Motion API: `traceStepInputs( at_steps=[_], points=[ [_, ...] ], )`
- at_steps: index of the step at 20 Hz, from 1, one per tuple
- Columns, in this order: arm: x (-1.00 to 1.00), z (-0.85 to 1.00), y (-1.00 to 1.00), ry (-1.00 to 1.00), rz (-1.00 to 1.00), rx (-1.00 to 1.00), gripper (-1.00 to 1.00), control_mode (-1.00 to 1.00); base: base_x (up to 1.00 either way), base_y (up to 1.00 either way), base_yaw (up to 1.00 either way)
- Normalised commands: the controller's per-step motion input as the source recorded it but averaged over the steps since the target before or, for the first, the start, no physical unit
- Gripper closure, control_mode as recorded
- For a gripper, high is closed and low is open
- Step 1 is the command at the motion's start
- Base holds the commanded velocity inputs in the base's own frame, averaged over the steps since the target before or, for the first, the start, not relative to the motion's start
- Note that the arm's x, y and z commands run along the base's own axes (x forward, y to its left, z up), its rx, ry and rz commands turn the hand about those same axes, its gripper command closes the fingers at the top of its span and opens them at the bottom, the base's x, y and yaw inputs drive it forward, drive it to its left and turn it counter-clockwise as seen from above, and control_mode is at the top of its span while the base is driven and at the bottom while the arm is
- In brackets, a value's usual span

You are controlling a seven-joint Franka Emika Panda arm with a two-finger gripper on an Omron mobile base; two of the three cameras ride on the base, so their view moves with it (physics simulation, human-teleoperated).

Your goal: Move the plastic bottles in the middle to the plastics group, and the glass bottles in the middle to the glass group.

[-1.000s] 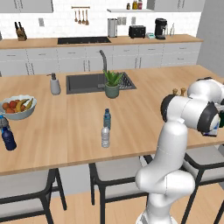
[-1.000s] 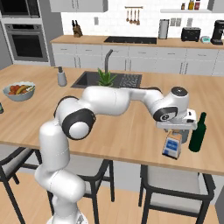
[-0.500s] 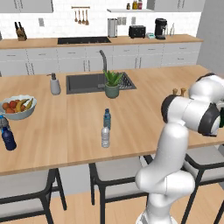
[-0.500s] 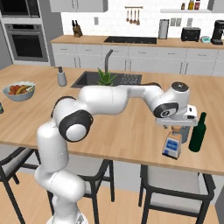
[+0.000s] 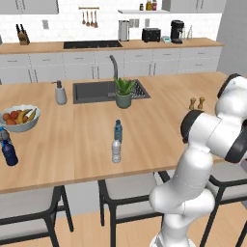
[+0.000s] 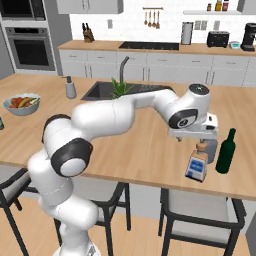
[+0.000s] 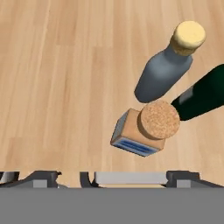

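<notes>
The squat square glass bottle [image 7: 139, 133] with its tan cork stands free on the wood counter, touching nothing. Right beside it are the tall grey-blue bottle [image 7: 162, 73] and the dark green bottle [image 7: 202, 99] of the glass group. My gripper [image 6: 193, 134] hovers open just above the square bottle [image 6: 197, 166], with nothing between its fingers. In the middle of the counter stand the translucent blue bottle [image 5: 118, 130] and the clear bottle [image 5: 116, 151], close together. Far left, the navy bottle [image 5: 9, 153] stands with a blue-capped clear bottle [image 5: 4, 135] behind it.
A fruit bowl [image 5: 20, 118] sits at the left behind the plastics group. A sink [image 5: 96, 91], a potted plant [image 5: 124, 93] and a soap dispenser [image 5: 60, 93] lie farther back. Two wooden shakers [image 5: 197, 103] stand at the right. Stools line the counter's near edge.
My gripper has lifted straight up off the square bottle, which stays standing next to the green and grey-blue bottles. The two slim bottles have not moved.
</notes>
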Motion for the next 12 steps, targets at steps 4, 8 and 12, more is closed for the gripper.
traceStepInputs(
  at_steps=[4, 8, 12],
  points=[
    [-0.04, 0.01, 0.93, 0.00, 0.00, 0.00, -1.00, -1.00, 0.00, 0.00, 0.00],
    [0.00, 0.00, 1.00, 0.00, 0.00, 0.00, -1.00, -1.00, 0.00, 0.00, 0.00],
    [0.01, -0.19, 1.00, 0.01, 0.01, 0.00, -1.00, -1.00, 0.00, 0.00, 0.00]
  ],
)
